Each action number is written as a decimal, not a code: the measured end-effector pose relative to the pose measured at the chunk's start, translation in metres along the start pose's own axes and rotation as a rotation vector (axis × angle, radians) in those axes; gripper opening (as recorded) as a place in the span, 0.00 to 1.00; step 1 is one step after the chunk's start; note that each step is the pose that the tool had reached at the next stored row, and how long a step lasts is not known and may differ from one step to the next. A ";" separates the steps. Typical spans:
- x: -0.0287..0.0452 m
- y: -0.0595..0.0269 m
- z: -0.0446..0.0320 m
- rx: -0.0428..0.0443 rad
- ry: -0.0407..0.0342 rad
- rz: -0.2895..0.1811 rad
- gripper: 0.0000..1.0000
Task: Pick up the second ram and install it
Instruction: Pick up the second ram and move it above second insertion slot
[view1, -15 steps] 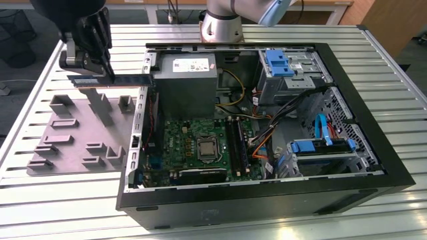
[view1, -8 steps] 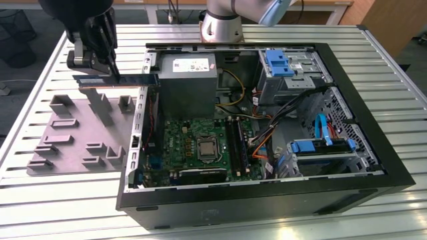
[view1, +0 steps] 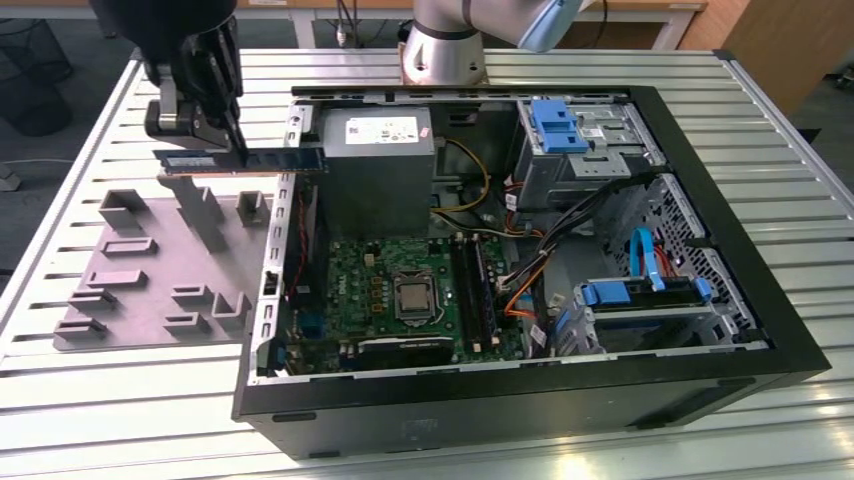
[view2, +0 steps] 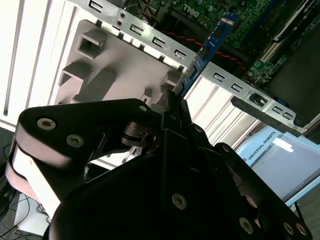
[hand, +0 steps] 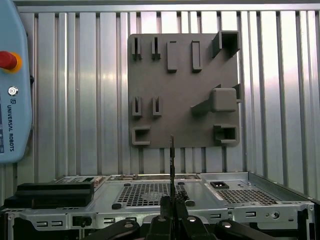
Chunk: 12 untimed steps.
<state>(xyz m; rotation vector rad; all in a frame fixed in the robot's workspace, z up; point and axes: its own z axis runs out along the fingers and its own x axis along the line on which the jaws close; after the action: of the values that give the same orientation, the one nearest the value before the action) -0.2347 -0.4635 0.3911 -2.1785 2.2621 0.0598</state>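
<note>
Right now your gripper (view1: 214, 140) is clamped on the ram (view1: 280, 159), which is held level in the air over the tray's (view1: 160, 250) far edge, one end reaching the case (view1: 507, 400) wall.

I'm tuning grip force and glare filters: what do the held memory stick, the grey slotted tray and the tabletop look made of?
The thin blue-green memory stick: likely fibreglass circuit board, judging by its mounted dark chips. The grey slotted tray: probably matte plastic; uniform, no shine. The ribbed silver tabletop: apparently aluminium slats, reflecting light brightly.
</note>
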 end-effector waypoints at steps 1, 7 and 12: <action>0.0000 -0.0002 0.0000 0.0000 0.0000 0.000 0.14; -0.0001 -0.0026 -0.0001 0.0000 0.0000 0.000 0.14; -0.0002 -0.0056 -0.0002 0.0000 0.0000 0.000 0.14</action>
<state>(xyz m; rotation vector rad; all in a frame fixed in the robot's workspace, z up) -0.2290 -0.4635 0.3911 -2.1786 2.2621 0.0598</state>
